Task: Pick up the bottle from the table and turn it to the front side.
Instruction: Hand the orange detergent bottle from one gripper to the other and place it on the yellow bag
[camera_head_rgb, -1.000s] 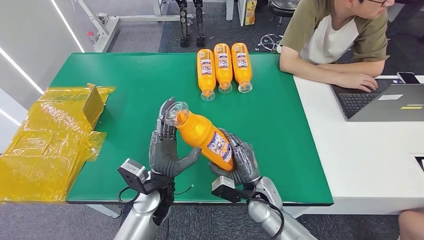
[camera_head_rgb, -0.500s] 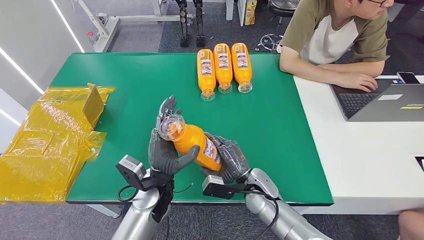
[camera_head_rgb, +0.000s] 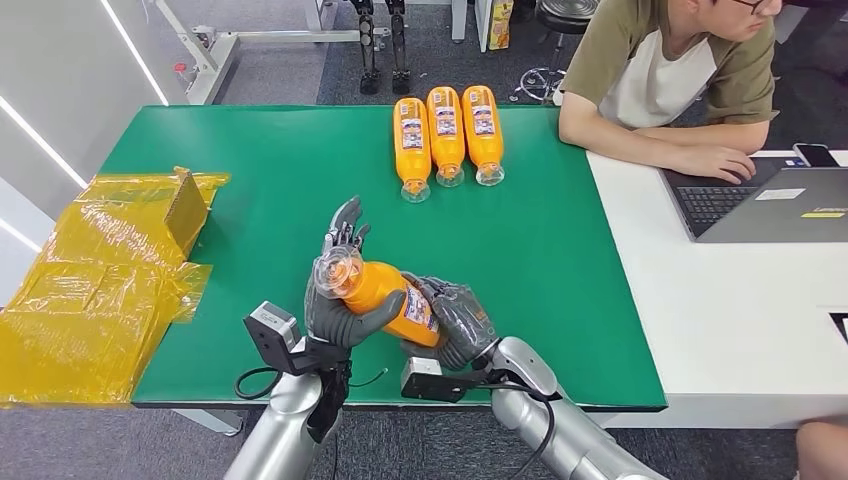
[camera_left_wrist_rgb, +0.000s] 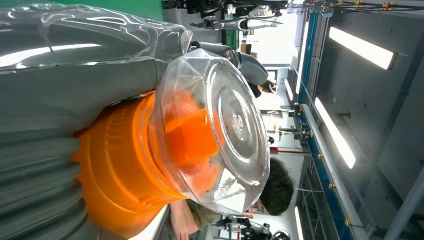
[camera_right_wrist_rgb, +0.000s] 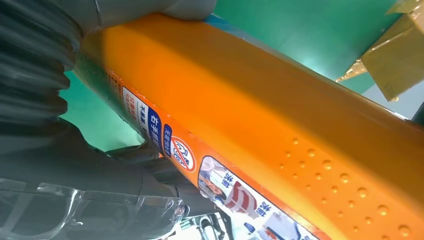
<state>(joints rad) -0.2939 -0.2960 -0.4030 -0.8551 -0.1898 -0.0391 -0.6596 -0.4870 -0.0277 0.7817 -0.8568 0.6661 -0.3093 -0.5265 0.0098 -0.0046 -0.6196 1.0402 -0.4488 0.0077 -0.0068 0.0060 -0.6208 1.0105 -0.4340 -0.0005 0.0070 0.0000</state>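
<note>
Bottle (camera_head_rgb: 385, 292): orange, lifted above the green surface (camera_head_rgb: 250, 180), held in the right hand near the front edge; lying tilted, clear cap (camera_head_rgb: 335, 268) toward the left and a bit up.
Label (camera_head_rgb: 421, 310): printed, partly visible on the side near the right hand.
Left hand (camera_head_rgb: 340, 300): still partly open at the neck end just under the cap, thumb across the front, fingers (camera_head_rgb: 343, 228) standing up behind the cap.
Right hand (camera_head_rgb: 455, 318): closed around the lower body of the bottle, holding it from below and behind.
Other bottles (camera_head_rgb: 446, 135): three, same orange kind, lying side by side at the far part of the surface, caps toward the robot.
Yellow wrapping (camera_head_rgb: 95, 285): crumpled plastic at the left edge.
Person (camera_head_rgb: 665, 75): seated at the right, arm resting beside a laptop (camera_head_rgb: 770, 205).
</note>
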